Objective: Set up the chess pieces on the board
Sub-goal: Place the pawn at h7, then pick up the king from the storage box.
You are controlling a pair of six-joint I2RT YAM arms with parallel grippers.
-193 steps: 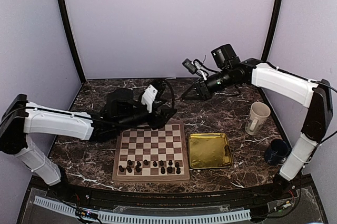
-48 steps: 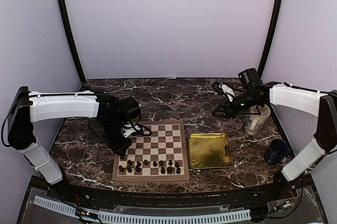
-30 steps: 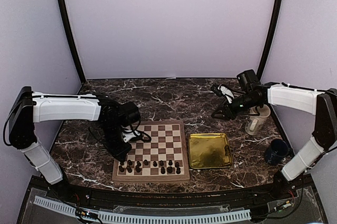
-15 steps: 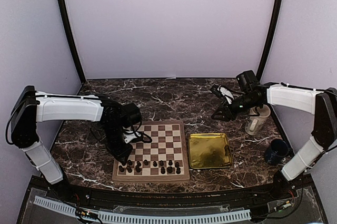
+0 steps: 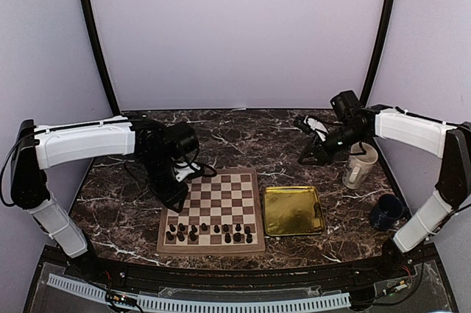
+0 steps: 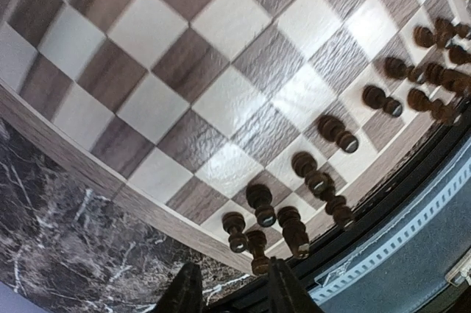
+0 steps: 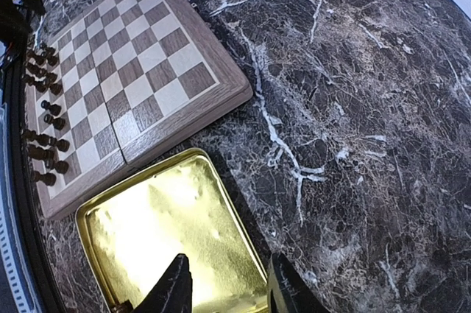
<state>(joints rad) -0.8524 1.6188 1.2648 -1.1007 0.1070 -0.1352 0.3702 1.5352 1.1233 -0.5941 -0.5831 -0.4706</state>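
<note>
The board (image 5: 221,197) lies flat on the dark marble table (image 5: 132,217), near its front edge. The chess pieces (image 5: 210,233) stand crowded in the two rows nearest the arms — small dark figures, upright as far as I can make out, with the rest of the squares bare.

The left gripper (image 5: 175,197) hangs pointing down over the board's left edge. From its own camera the left gripper (image 6: 232,294) has its fingers parted with nothing between them, and the pieces (image 6: 294,180) at the near left corner sit just beyond the tips.

The right gripper (image 5: 304,158) is held up over the table well behind the gold tray (image 5: 293,210), which lies just beside the board on its right. Seen from the wrist, the right gripper (image 7: 228,291) also has its fingers apart and empty — below them is the tray (image 7: 169,224) and a corner of the board (image 7: 147,70).

A cream mug (image 5: 359,164) and a dark blue cup (image 5: 385,212) stand off to the right.
</note>
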